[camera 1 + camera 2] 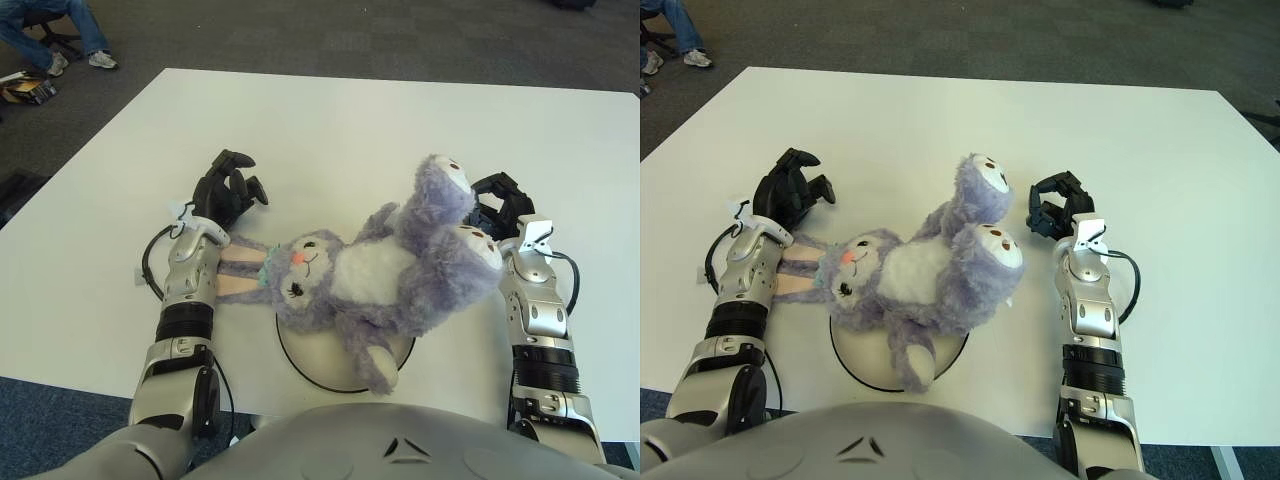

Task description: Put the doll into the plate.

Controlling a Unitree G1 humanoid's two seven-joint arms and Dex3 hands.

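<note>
The doll (385, 278), a purple plush rabbit with a white belly, lies on its back across the plate (300, 358), which sits at the near edge of the white table (330, 130) directly in front of the robot's torso. The plate is round and pale with a dark rim; only its near arc and left edge show, the remainder being covered by the doll. The doll's long axis runs left to right with a slight tilt away from the robot toward the right. The head points to the robot's left and the face is turned upward. The two ears extend farther left, off the plate, and pass under or against the left forearm; which of the two cannot be determined. The two legs point to the right and rise, with the soles facing up and away. One arm hangs toward the robot over the plate's near rim. The left hand (228, 190) shows on the table to the left of the doll's head, beyond the ears, fingers curled loosely inward and gripping nothing. The right hand (1055, 215) shows just to the right of the raised feet, close to them; its fingers are likewise curled, and no part of the doll is enclosed by them.
</note>
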